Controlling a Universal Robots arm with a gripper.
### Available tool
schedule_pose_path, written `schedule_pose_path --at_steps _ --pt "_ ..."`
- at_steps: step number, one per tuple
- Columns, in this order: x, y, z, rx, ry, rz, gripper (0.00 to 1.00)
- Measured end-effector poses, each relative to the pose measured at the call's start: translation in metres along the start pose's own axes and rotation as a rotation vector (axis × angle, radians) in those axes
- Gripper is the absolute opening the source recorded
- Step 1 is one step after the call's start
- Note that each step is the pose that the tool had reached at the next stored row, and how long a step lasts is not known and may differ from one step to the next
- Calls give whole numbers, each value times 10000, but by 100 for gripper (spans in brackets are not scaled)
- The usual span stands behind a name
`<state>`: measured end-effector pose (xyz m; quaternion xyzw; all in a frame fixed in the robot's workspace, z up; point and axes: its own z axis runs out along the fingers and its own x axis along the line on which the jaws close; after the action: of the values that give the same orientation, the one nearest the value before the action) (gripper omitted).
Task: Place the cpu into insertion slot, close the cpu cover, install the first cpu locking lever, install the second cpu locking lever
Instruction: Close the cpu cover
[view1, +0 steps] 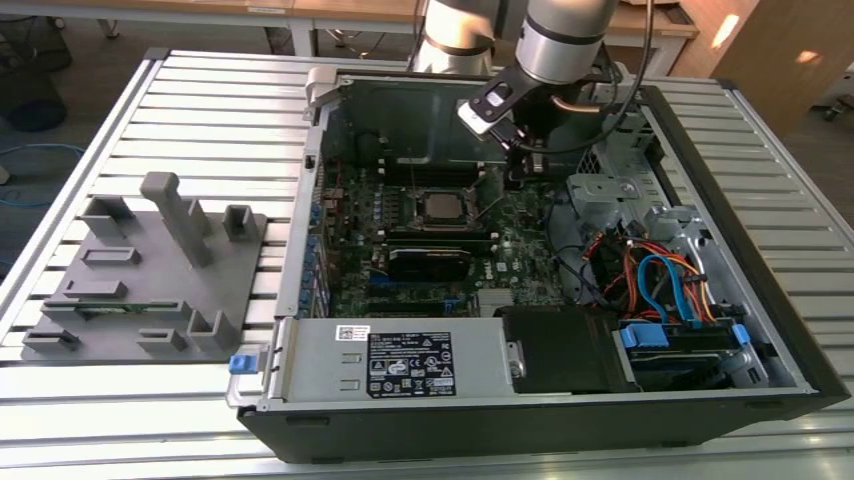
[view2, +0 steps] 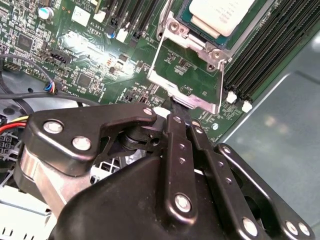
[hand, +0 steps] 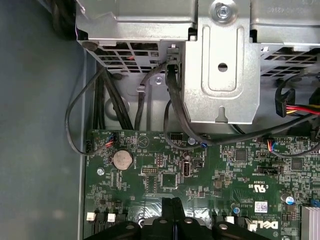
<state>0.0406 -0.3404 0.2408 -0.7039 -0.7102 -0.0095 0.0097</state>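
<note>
Our tool (view2: 182, 120) is clenched with nothing between its fingers, its tips touching the free edge of the cpu cover (view2: 186, 95), which stands swung open; beyond the hinge, straight ahead, the cpu (view2: 220, 15) lies in the insertion slot (view2: 199, 42)

A slatted silver metal table (view1: 174, 85) carries two things. An open black computer case (view1: 534, 425) lies on its side toward the exterior view's right. A grey moulded fixture tray (view1: 140, 290) with upright posts sits just beside it, toward the exterior view's left.
</note>
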Motion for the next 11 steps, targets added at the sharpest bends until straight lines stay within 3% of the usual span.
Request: schedule_pose_path --at_steps 11 --pt "1 -77 0 0 0 0 10"
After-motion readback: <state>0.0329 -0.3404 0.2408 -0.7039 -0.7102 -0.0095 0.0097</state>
